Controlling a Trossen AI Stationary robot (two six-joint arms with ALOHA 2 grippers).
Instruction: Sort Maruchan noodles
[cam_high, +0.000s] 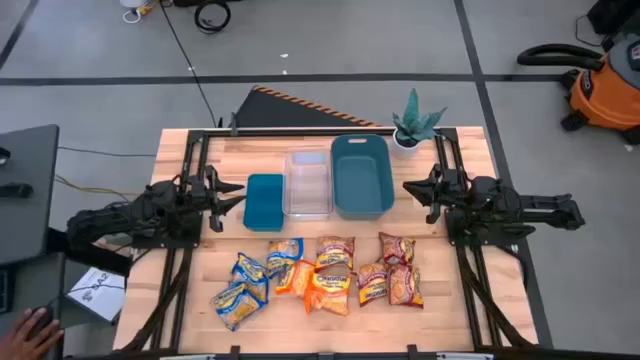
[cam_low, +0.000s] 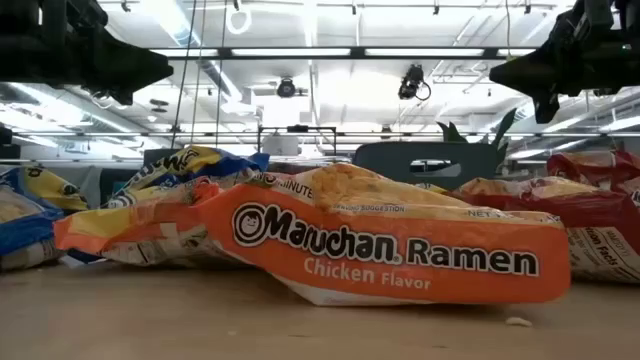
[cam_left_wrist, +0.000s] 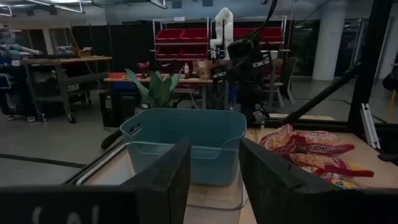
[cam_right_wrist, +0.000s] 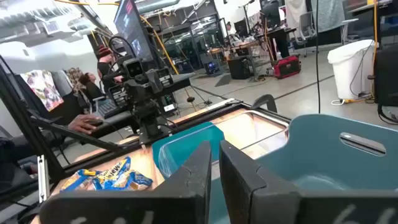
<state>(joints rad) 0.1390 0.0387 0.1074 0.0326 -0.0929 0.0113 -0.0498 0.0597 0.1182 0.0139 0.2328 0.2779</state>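
Both grippers hover empty above a wooden table, noodle packets lying loose below them.

The left gripper, fingers slightly apart, hangs at 9 o'clock beside the small teal bin; the right gripper, fingers shut, hangs at 3 o'clock by the large teal bin, a clear bin between the two. The Maruchan noodles sit toward 6 o'clock, well apart from both: blue-and-yellow packets at 7, orange packets centre, dark red packets at 5.

Blue-and-yellow packet cut off at low view's edge.
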